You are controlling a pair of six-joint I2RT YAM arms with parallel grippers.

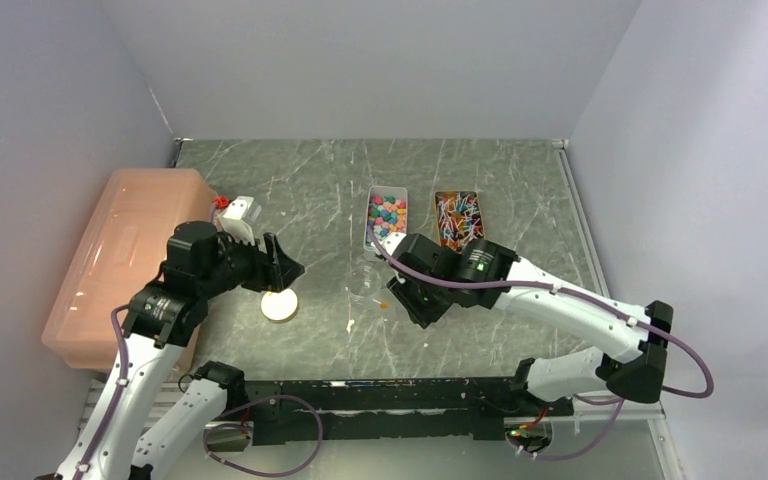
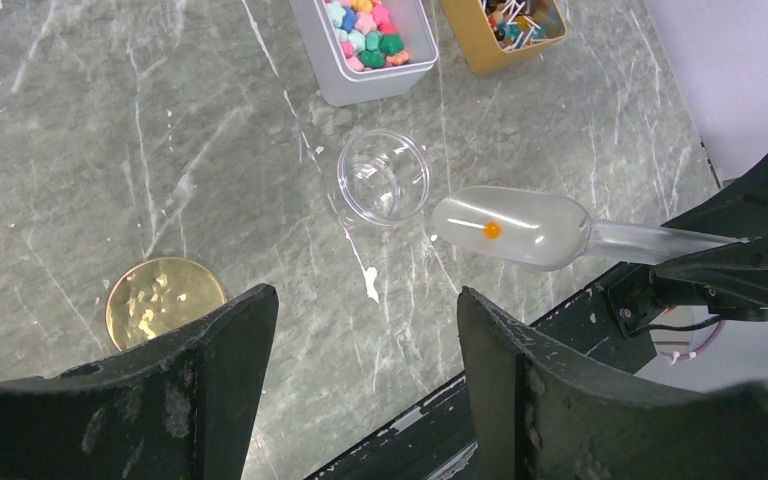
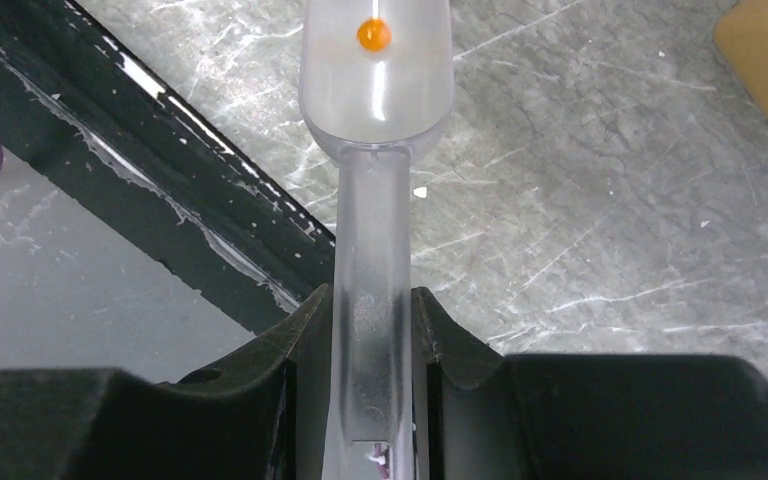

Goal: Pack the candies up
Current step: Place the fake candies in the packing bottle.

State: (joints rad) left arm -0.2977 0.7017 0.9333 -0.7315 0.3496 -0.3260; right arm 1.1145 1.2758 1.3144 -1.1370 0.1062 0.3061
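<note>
The candies (image 1: 387, 212) lie heaped in a grey tray (image 2: 332, 62) at the far middle of the table (image 1: 500, 170), a mix of pink, blue, green, red and yellow. One orange candy (image 3: 373, 34) sits apart from them, in the bowl of a clear plastic scoop (image 2: 510, 228). The scoop's bowl is just beside a clear cup (image 2: 383, 178) that stands upright and nearer the arms than the tray; whether scoop and cup touch cannot be told. The right gripper (image 3: 372, 320) is clamped on the scoop's handle, with a finger pressed against each side of it. Just to the right of the grey tray is a brown tray (image 1: 458, 218) holding small items on white sticks. To the left of the cup, a round gold lid (image 2: 165, 300) lies flat on the table. The left gripper (image 2: 365, 340) hangs above the table near that lid, its jaws spread wide and holding nothing. A translucent pink bin (image 1: 130, 250) stands at the table's left edge.
</note>
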